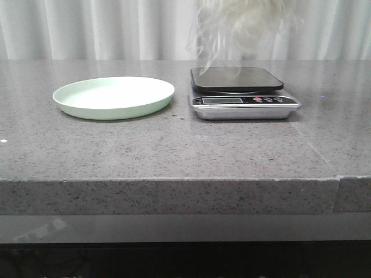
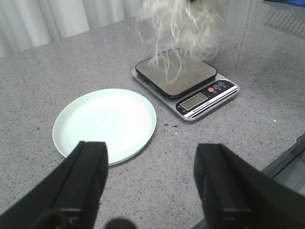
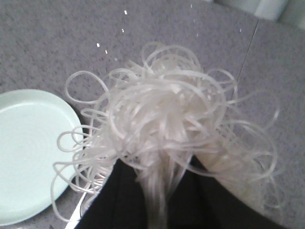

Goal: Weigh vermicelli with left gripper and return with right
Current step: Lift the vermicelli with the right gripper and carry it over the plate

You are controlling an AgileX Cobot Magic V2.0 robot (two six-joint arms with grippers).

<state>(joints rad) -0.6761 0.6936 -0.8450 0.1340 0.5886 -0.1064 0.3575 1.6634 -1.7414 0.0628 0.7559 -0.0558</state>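
1. Vermicelli [image 3: 157, 129] pinched between the dark fingers [image 3: 124, 195] of the right gripper [image 3: 159, 200], strands spilling out around them on every side
2. Hanging in the air above the black platform of the scale [image 1: 243, 92], only a few loose trailing strands reaching down toward it; whether any touch the platform cannot be told
3. Left gripper [image 2: 150, 181] spread wide and holding nothing, hovering on the near side over the grey table [image 1: 174, 156]
4. Pale green plate [image 1: 113, 97] sitting bare to the left of the scale, near it but not touching
5. Judged to be the return step: weighing apparently over, the heap lifted clear and bound for the plate
6. Next move calls for carrying the heap leftward, high enough that the dangling strands clear the scale and the plate rim, centring it over the plate, lowering, then spreading the fingers
7. Worth watching for strands clinging to the fingers on release
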